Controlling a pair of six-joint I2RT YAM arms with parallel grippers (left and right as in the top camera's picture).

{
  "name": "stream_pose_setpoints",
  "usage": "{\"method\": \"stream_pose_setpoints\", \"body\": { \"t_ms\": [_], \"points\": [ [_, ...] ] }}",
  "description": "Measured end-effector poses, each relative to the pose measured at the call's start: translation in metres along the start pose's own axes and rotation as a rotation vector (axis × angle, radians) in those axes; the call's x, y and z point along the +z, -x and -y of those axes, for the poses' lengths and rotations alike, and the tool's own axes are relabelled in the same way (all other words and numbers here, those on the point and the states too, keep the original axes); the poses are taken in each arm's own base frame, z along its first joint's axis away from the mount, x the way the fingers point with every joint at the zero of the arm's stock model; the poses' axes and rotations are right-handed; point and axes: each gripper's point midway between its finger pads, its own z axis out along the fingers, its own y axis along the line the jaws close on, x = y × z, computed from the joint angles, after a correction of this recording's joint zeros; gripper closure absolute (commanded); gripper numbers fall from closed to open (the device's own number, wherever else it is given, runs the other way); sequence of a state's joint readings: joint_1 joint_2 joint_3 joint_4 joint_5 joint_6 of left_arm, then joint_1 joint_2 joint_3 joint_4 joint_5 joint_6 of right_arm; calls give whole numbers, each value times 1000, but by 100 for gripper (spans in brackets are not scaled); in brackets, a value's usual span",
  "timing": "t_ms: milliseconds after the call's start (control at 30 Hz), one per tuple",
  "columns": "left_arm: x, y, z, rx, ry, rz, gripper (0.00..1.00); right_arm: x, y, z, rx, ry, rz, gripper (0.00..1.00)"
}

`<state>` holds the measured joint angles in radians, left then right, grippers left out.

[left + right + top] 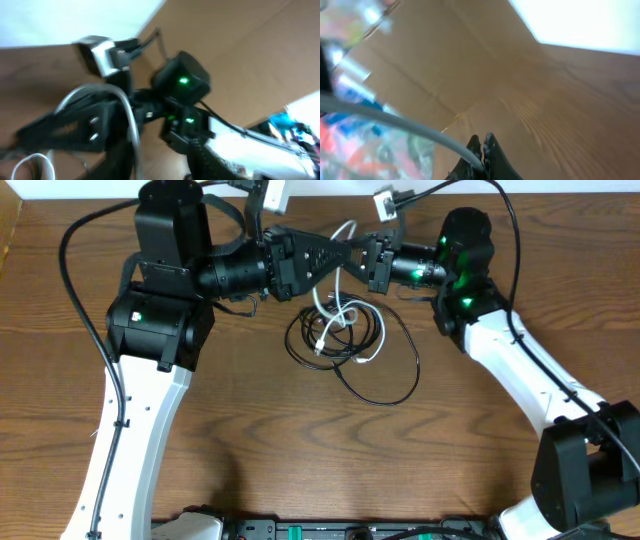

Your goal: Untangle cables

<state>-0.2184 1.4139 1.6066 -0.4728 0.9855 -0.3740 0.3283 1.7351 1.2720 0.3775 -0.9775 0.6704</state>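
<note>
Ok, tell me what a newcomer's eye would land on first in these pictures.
First, the left fingers and right fingers meet almost tip to tip above the far middle of the table. The right wrist view shows the right pair shut on the white cable. Just nearer on the tabletop lies a loose tangle of black cable loops with white strands mixed in.
</note>
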Motion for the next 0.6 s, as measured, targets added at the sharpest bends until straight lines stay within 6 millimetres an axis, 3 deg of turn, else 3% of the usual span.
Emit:
{"method": "stream_pose_setpoints", "body": {
  "t_ms": [167,333,433,600],
  "points": [
    [-3,1,-31,-54,168,36,22,-14,-1,32,60,-116,9,99],
    [-10,-2,-60,-105,330,55,20,-38,16,53,65,-185,64,99],
    [-14,-4,-72,-119,400,64,20,-71,44,73,81,-248,143,98],
    [-19,-2,-81,-115,456,82,20,-145,124,79,59,-329,334,98]
  ]
}}
